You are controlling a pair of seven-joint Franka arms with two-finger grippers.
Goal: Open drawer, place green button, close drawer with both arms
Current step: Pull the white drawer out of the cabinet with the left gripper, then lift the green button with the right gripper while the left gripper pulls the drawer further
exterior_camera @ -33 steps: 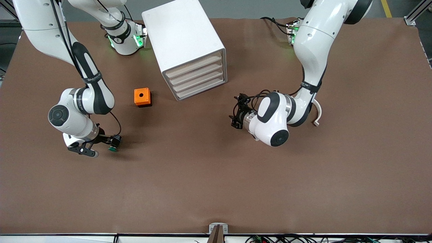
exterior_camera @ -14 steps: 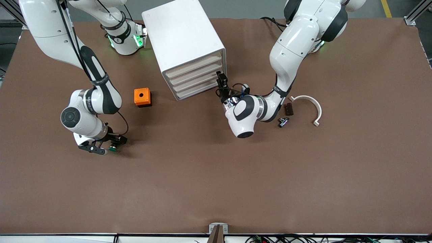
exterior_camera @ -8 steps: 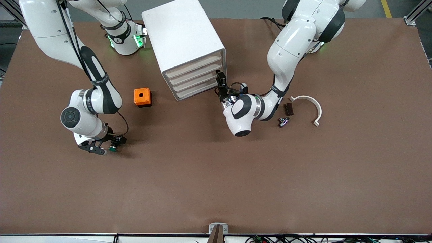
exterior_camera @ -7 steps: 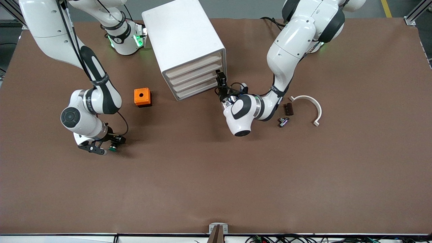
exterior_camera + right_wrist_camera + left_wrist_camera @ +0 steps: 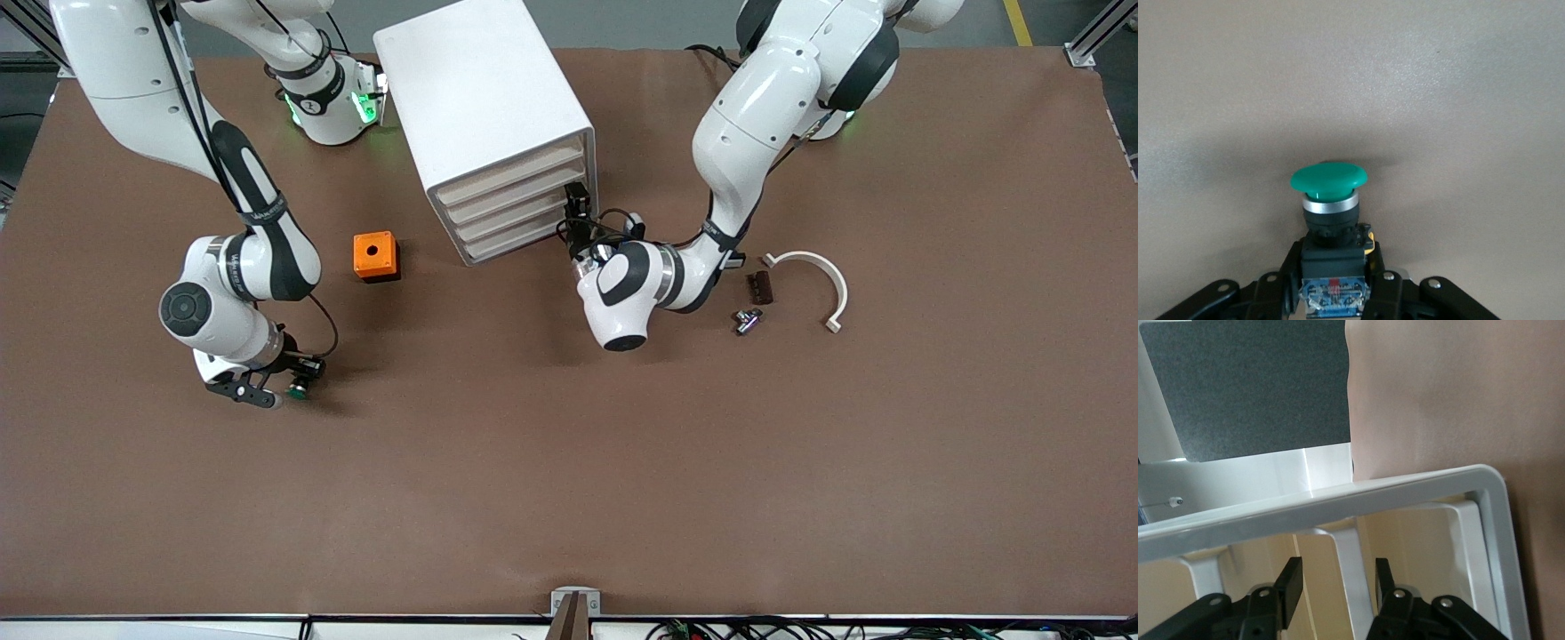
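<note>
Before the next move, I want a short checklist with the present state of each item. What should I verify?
1. Right gripper shut on the button: ok.
2. Left gripper at the cabinet front, fingers either side of a white bar: ok.
3. Firm hold on that bar: cannot tell.
4. The drawer pulled out: not ok, still flush.
5. Orange box apart from both arms: ok.

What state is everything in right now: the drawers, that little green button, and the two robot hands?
drawer: pushed in, like the cabinet's others.
button: clamped by its body, green cap outward.
right gripper: shut on the button, low over the table.
left gripper: at the drawer fronts, fingers apart astride a white bar.
</note>
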